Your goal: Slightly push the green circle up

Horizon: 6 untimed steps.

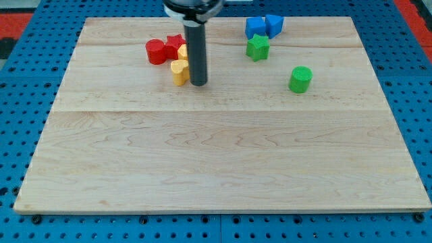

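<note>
The green circle (300, 79) sits on its own in the upper right of the frame, on the pale wooden worktop (216, 162), with bare wood all round it. From where I stand nothing has reached it yet: the dark rod comes down in the upper middle of the frame and my tip (198, 84) rests on the wood well to the left of that block, just beside a yellow block (179, 71) and seemingly touching or almost touching its right side; I cannot tell which. A second yellow piece (183, 52) peeps out behind the rod, its shape too hidden to name. Left of that cluster lie a red cylinder (156, 51) and another red block (175, 44), close against each other. Toward the top right are a green star-like block (257, 47) and, just above it, two blue blocks (255, 27) (273, 25) pressed together. There is no gripper on this arm, only the rod, so nothing can be said of jaws apart or together. As I judge it, the job is not begun in earnest: the tip has to travel right across the worktop, come round to the lower side of the green circle, and then give it a short nudge toward the top of the frame. The green star lies up and to the left of it, so a straight, brief push should leave it undisturbed.
</note>
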{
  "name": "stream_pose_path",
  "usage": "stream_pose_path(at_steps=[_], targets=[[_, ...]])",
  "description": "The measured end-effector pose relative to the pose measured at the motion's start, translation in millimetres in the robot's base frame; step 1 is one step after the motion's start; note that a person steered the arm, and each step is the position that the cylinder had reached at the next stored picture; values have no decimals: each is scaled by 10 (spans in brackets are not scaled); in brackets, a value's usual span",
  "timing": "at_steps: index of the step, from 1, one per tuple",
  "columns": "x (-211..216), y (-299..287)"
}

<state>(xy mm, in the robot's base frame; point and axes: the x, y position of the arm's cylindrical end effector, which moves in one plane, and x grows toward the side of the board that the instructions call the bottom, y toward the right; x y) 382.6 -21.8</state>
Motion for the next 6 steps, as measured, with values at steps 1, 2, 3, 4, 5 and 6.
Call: stream_pose_path(at_steps=[1,2,3,4,5,6], targets=[[-195,-310],[-413,-831],[76,-336],[409,701],[454,1271],[410,1817]])
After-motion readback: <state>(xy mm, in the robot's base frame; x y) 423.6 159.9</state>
